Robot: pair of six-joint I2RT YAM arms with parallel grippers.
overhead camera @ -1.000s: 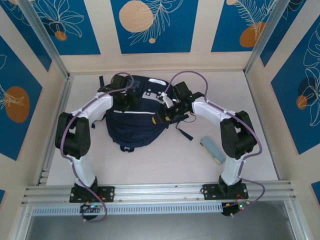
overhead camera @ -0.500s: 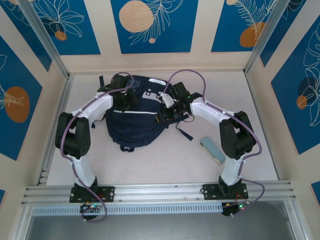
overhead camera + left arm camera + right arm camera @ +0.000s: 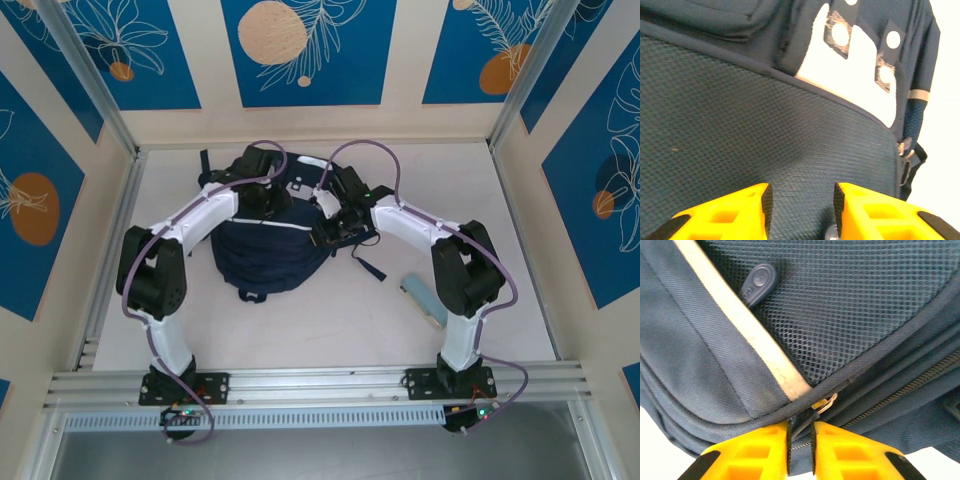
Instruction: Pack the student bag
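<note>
The student bag (image 3: 270, 255), navy with a white stripe and white front patches (image 3: 850, 65), lies in the middle of the table. My left gripper (image 3: 268, 200) hovers over the bag's upper part; in the left wrist view its jaws (image 3: 802, 200) stand apart above the navy weave with nothing between them. My right gripper (image 3: 325, 228) sits at the bag's right side. Its yellow fingers (image 3: 800, 440) are closing around a thin zipper pull (image 3: 801, 426), just below a small metal ring (image 3: 824, 403) and the white trim (image 3: 755, 340). The bag's zipper (image 3: 910, 387) runs off to the right.
A pale blue-green pouch (image 3: 425, 300) lies on the table right of the bag, close to the right arm's elbow. A loose dark strap (image 3: 365, 268) trails from the bag toward it. Enclosure walls and metal rails (image 3: 310, 385) border the table.
My right gripper has narrowed from wide around the zipper pull at the bag's right side. The left gripper has slid right over the bag's top.
</note>
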